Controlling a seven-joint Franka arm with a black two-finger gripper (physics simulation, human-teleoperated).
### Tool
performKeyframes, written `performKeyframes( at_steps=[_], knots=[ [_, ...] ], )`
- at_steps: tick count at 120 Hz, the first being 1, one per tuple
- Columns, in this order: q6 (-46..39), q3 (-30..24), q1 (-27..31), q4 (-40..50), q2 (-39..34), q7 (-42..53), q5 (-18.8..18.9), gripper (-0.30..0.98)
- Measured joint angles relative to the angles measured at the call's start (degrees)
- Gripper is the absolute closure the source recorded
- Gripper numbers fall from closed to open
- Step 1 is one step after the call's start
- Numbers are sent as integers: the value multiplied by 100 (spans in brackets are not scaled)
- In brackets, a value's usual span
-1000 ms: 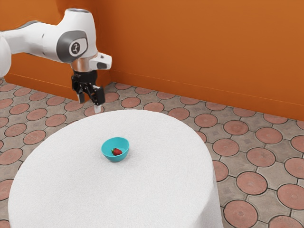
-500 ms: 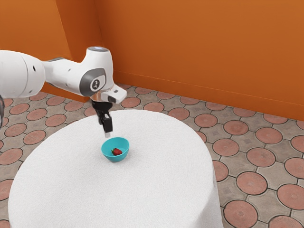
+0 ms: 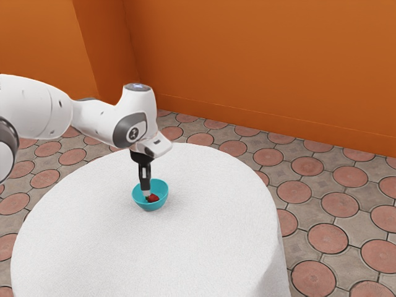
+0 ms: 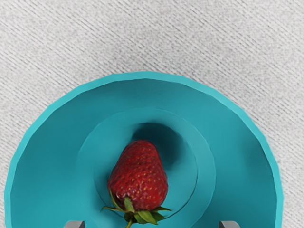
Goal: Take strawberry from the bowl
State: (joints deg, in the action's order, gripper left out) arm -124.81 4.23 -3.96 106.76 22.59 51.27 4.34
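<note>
My gripper (image 3: 146, 193) points down into the turquoise bowl (image 3: 162, 193), its tips inside the rim and beside the red strawberry (image 3: 153, 198). In the wrist view the gripper (image 4: 152, 224) is open, its two tips wide apart at the lower edge. The strawberry (image 4: 140, 178) lies on the floor of the bowl (image 4: 52, 137), its green leaves toward the line between the tips. Neither tip touches it.
A round table with a white cloth (image 3: 210, 216) holds the bowl. Orange walls (image 3: 260, 68) and a tiled floor (image 3: 328, 238) lie beyond the table's edge.
My arm has come over the table and down, toward the exterior view's right, bringing the gripper from beyond the table's edge into the bowl. The bowl and strawberry have stayed put.
</note>
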Motion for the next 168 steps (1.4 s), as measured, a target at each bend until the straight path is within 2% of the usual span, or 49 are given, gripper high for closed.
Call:
performKeyframes(
  at_steps=[74,94,112,144,168],
  knots=[
    [-854,-64,1,109,429,708,13,42],
    [-916,-72,39,195,427,799,-11,47],
    [-949,-73,44,246,370,842,-6,61],
    [-751,-70,-35,490,-536,801,62,70],
    [-574,-145,-698,391,-836,746,86,74]
  ],
)
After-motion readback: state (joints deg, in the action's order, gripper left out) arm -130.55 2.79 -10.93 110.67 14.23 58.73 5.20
